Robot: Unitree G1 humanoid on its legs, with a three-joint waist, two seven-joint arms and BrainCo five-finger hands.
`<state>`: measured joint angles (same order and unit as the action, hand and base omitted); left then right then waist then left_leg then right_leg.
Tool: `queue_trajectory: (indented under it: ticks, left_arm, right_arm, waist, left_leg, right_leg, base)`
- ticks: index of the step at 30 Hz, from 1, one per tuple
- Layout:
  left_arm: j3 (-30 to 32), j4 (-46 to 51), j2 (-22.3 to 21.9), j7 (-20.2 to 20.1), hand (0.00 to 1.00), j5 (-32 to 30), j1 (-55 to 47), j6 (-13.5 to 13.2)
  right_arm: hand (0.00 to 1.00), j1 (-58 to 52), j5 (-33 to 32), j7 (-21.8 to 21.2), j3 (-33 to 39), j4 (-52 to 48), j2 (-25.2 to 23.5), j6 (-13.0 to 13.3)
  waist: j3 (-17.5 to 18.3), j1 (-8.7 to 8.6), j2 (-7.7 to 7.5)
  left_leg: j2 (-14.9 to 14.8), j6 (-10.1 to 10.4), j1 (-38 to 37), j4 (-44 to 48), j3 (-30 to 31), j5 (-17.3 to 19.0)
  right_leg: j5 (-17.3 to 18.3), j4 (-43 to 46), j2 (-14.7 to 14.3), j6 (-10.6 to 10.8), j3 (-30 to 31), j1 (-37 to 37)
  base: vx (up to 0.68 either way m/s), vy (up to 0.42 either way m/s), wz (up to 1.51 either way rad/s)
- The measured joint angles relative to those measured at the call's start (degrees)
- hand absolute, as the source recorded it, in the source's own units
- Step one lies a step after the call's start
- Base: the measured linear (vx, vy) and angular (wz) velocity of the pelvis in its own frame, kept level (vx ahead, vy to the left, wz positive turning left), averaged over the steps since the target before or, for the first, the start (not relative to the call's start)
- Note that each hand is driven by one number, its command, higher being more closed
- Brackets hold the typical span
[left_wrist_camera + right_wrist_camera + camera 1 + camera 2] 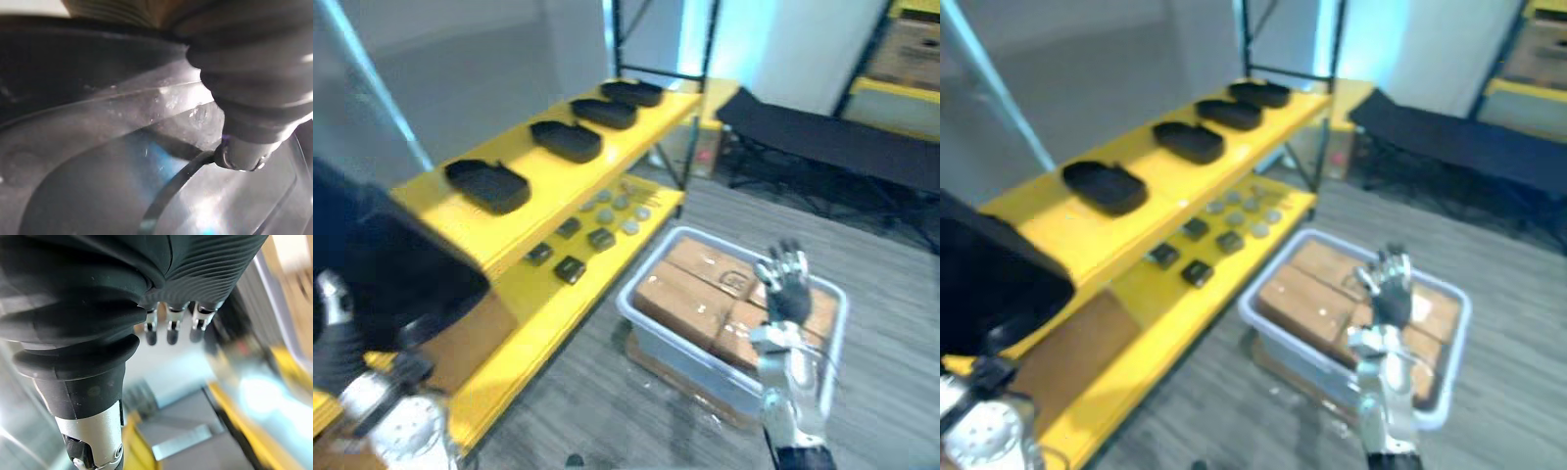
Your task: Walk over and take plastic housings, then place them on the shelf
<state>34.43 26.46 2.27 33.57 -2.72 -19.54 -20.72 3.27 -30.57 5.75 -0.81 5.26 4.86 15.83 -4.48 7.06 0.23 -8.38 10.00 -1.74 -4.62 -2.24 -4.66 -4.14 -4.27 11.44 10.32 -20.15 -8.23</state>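
Observation:
Several black plastic housings (489, 184) lie in a row on the top board of the yellow shelf (548, 186). One more large black housing (382, 255) hangs close in front of me at the shelf's near end, with my left hand (331, 338) on its left edge. In the left wrist view my thumb (254, 98) presses on the housing's glossy dark surface (73, 73). My right hand (788, 284) stands upright with spread straight fingers (168, 328) and holds nothing, above the bin.
A pale blue bin (651, 318) of cardboard boxes (690, 289) stands on the floor right of the shelf. Small dark and grey parts (597, 230) lie on the lower yellow board. A black cot (822, 137) and another yellow rack (901, 59) stand behind.

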Motion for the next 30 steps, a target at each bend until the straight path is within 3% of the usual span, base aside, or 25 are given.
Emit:
queue_trajectory:
  ticks: [1, 3, 8, 12, 15, 20, 23, 26, 27, 30]
  left_arm:
    - [1.50, 0.00, -0.17, -0.02, 1.00, 0.02, -0.76, -0.02]
    - [6.60, -0.01, -1.38, 0.05, 1.00, 0.40, -3.43, -0.16]
    - [12.49, 0.00, -6.36, -0.88, 1.00, 4.66, -6.05, -2.72]
    - [12.72, 0.00, -9.17, -3.29, 1.00, 6.56, -6.37, -3.70]
    - [12.72, 0.04, -9.16, -4.27, 1.00, 6.80, -6.39, -4.38]
    - [11.15, 0.03, -8.99, -5.87, 1.00, 7.49, -6.39, -4.43]
    - [7.16, 0.05, -6.70, -8.29, 1.00, 9.27, -5.82, -4.97]
    - [5.37, 0.12, -5.23, -12.39, 1.00, 9.55, -4.13, -5.27]
    - [5.38, 0.32, -5.29, -13.71, 1.00, 9.75, -4.37, -5.28]
    - [5.37, 0.62, -5.29, -14.58, 1.00, 11.28, -5.93, -5.28]
  right_arm:
    - [0.00, 0.79, 0.50, -0.12, -0.62, 0.69, 0.02, -0.01]
    - [0.00, 3.55, 2.10, -0.97, -3.02, 2.40, -0.01, -0.02]
    - [0.00, 9.91, 3.98, -3.39, -8.41, 5.91, -0.88, -1.13]
    - [0.00, 11.62, 9.04, -4.43, -12.99, 6.68, -2.25, -4.70]
    - [0.00, 11.69, 9.04, -4.39, -13.02, 6.88, -2.02, -5.95]
    - [0.00, 11.16, 8.89, -4.57, -12.62, 6.86, 0.62, -6.84]
    - [0.00, 9.30, 9.23, -3.35, -10.94, 6.36, 2.32, -7.24]
    - [0.00, 6.71, 10.90, -0.09, -6.72, 6.31, 4.10, -7.25]
    - [0.00, 6.31, 11.19, 0.52, -5.49, 6.31, 4.02, -7.17]
    - [0.00, 6.37, 11.74, 0.17, -4.83, 6.28, 3.17, -6.93]
  waist:
    - [-0.14, 0.91, -0.26]
    - [-0.36, 4.77, -1.12]
    - [-0.13, 9.57, -2.35]
    - [-0.60, 10.20, -3.19]
    - [-1.27, 10.18, -3.85]
    - [-1.87, 8.84, -4.65]
    - [-2.71, 7.30, -4.12]
    - [-5.09, 6.63, -3.41]
    - [-5.99, 7.70, -3.15]
    - [-7.78, 8.21, -3.33]
  left_leg:
    - [0.07, 0.01, 0.17, 0.00, 0.63, -0.01]
    - [0.94, -0.16, 1.02, 0.00, 4.33, -0.23]
    - [2.39, -0.27, 2.31, 0.01, 9.58, -0.31]
    - [3.09, -0.41, 2.92, -0.01, 11.83, -0.51]
    - [3.13, -0.38, 2.89, 0.01, 11.77, -0.51]
    - [2.55, -0.60, 4.12, 1.68, 11.79, -0.47]
    - [2.94, -1.82, 10.36, 7.47, 11.20, 0.60]
    - [3.18, -2.99, 13.21, 7.34, 7.93, -2.34]
    - [3.75, -3.29, 13.30, 5.10, 8.00, -3.88]
    - [4.46, -4.18, 13.74, 3.08, 7.75, -5.71]
  right_leg:
    - [0.25, 0.06, 0.00, 0.00, -0.62, -0.30]
    - [1.42, 0.23, 0.35, 0.31, -4.66, -2.10]
    - [2.79, 1.84, 1.01, 0.50, -10.65, -4.12]
    - [3.33, 2.71, 1.36, 0.05, -13.08, -4.86]
    - [4.18, 3.40, 1.60, -0.08, -13.09, -4.69]
    - [6.44, 6.55, 1.65, -0.81, -13.14, -3.59]
    - [6.62, 6.50, 1.32, -0.33, -18.76, -4.45]
    - [6.70, 6.26, 1.40, 0.31, -25.71, -6.53]
    - [6.87, 6.36, 1.80, 0.03, -26.00, -5.89]
    - [7.26, 9.04, 3.30, -0.58, -24.85, -4.06]
  base:
    - [0.04, -0.024, 0.73]
    - [0.05, -0.038, 0.78]
    - [0.05, -0.039, 0.63]
    - [0.01, -0.026, 0.30]
    - [0.00, 0.000, 0.00]
    - [-0.04, -0.028, 0.03]
    - [-0.08, -0.004, 0.91]
    - [-0.05, 0.075, 1.21]
    - [0.00, 0.096, 0.48]
    - [0.00, 0.099, 0.18]
